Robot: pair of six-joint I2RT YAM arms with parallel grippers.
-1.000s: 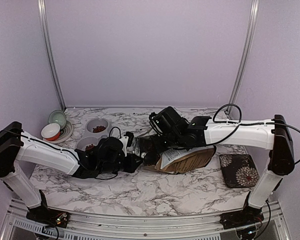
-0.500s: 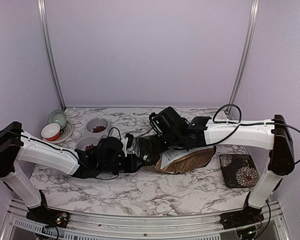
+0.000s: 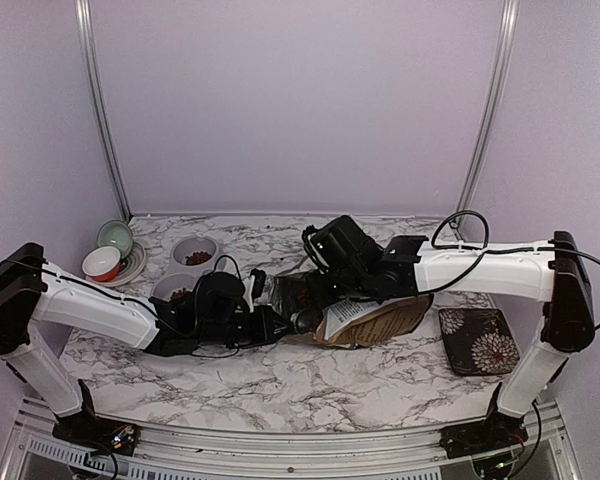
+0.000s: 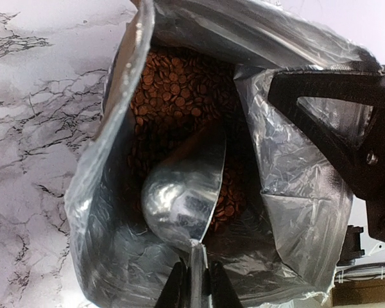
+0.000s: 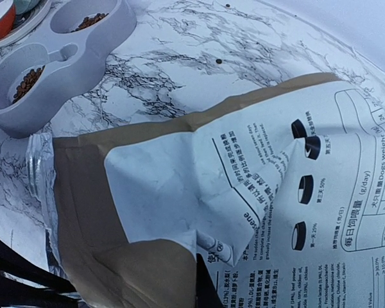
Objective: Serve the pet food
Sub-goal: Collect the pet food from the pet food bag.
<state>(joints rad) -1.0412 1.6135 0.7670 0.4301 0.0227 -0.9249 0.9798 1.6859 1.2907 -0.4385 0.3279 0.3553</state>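
I am at the scooping step. My left gripper (image 4: 194, 282) is clamped on the thin handle of a metal scoop (image 4: 179, 199). The scoop's bowl shows bare metal and sits inside the open, foil-lined bag (image 4: 295, 192). The pet food (image 4: 179, 90) lies deeper in the bag, at twelve o'clock from the scoop. My right gripper (image 3: 310, 290) is clenched on the bag's lip at three o'clock, holding the mouth open.

Next, I judge, I must push the scoop forward under the pellets, then lift it out level. Foil walls crowd the scoop at nine and three o'clock, leaving little room sideways. The grey double feeder (image 5: 83, 64), with some kibble in it, sits at ten o'clock from the bag, across open marble table (image 4: 38, 128).
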